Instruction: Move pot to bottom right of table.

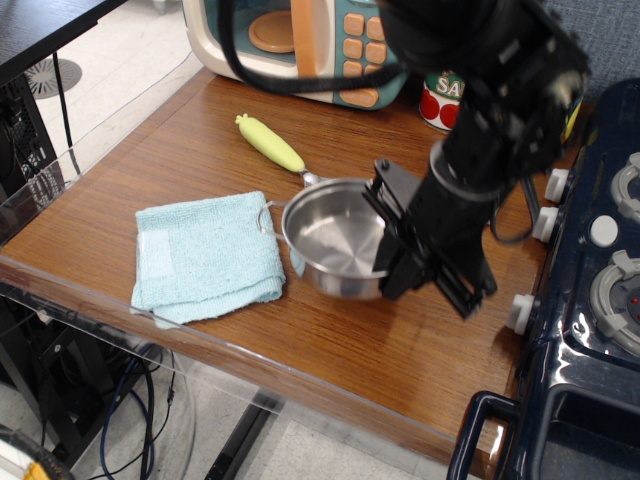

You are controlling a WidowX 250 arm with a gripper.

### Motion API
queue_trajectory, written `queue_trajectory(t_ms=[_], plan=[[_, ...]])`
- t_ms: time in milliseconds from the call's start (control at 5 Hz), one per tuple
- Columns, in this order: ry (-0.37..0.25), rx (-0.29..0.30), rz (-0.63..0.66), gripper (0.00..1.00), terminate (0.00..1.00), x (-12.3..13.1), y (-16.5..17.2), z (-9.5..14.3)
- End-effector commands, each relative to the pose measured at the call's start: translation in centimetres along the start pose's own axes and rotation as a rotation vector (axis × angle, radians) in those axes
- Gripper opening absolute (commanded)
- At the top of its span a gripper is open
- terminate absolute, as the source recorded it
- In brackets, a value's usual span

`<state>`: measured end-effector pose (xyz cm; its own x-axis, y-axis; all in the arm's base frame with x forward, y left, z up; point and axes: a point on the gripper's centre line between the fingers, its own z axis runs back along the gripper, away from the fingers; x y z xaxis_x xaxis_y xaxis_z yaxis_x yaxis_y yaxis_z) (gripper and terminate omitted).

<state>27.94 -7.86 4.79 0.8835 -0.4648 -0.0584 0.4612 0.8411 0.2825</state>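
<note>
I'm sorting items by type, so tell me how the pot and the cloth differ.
The pot is shiny round steel; the cloth is soft, light blue and squarish. The pot is gripped at its rim by the gripper; the cloth lies flat and free on the table. The pot is a hollow bowl; the cloth is folded flat. They look similar in width.
</note>
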Motion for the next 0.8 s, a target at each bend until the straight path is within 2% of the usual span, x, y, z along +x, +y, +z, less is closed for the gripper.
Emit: queue_trajectory(t_ms=[0,400,600], plan=[[-0.022,0.023,-0.076,0.0,0.0,-1.1,-2.3,-0.7],[0.001,0.034,-0.112,0.0,0.0,-1.3,-3.5,-1.4],[0.004,0.032,-0.085,1.0,0.0,-1.5,-3.1,-1.4]])
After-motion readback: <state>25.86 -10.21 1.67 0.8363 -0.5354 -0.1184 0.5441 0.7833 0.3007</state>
